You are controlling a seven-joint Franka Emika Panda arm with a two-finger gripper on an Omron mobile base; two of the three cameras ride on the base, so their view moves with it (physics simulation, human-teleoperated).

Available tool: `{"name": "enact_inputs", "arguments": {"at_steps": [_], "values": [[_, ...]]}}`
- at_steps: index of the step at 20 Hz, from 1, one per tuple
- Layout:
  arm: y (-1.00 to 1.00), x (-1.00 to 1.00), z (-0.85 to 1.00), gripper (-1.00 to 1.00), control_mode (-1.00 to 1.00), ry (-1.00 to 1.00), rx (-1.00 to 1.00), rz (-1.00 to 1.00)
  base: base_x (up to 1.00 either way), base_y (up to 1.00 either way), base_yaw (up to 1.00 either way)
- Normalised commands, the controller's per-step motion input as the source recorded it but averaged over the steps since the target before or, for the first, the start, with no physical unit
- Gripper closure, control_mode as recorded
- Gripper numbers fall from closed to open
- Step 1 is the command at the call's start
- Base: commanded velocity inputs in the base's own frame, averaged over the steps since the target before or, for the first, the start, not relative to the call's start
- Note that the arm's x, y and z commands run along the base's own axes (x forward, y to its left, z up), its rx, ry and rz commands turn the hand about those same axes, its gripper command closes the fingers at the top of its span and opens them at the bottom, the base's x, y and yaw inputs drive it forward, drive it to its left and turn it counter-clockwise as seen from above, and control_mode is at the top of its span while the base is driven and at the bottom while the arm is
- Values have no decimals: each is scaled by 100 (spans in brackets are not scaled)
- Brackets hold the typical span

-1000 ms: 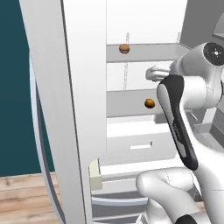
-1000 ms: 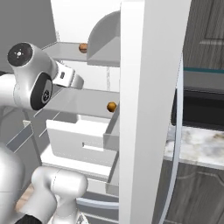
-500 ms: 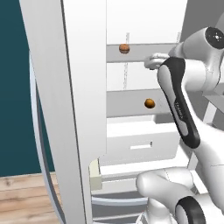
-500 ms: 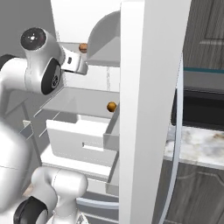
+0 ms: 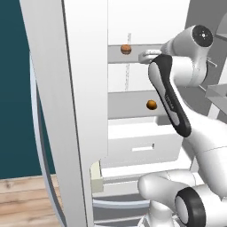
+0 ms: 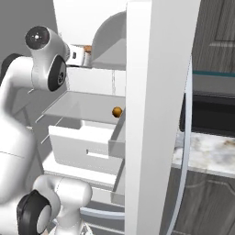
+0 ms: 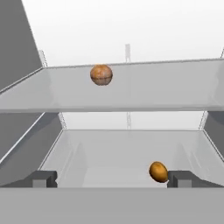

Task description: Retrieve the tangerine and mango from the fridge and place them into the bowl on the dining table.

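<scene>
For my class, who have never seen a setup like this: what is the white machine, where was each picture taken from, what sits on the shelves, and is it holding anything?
This is a computer-rendered kitchen. The white machine is a robot arm on a driving base, reaching into an open fridge. Two pictures come from cameras on the base, behind the arm to its left and right. The third comes from a camera on the hand, looking along the gripper into the fridge. On the upper shelf sits a round orange fruit, probably the tangerine. On the lower shelf lies a smaller oval orange fruit, well below the gripper. The gripper is open and holds nothing.
</scene>
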Motion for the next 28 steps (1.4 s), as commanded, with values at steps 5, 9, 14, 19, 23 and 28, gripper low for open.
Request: {"name": "enact_inputs", "arguments": {"at_steps": [5, 9, 14, 19, 23, 28], "values": [[0, 47, 1, -100, -100, 0, -1, 0, 0, 0, 0], [6, 41, 9, -100, -100, 0, 0, 0, 0, 0, 0], [18, 44, 3, -100, -100, 4, 0, 0, 0, 0, 0], [17, 51, 0, -100, -100, 6, -1, 0, 0, 0, 0], [1, 54, 0, -100, -100, 4, 0, 0, 0, 0, 0], [0, 55, 0, -100, -100, 1, 0, 0, 0, 0, 0]]}}
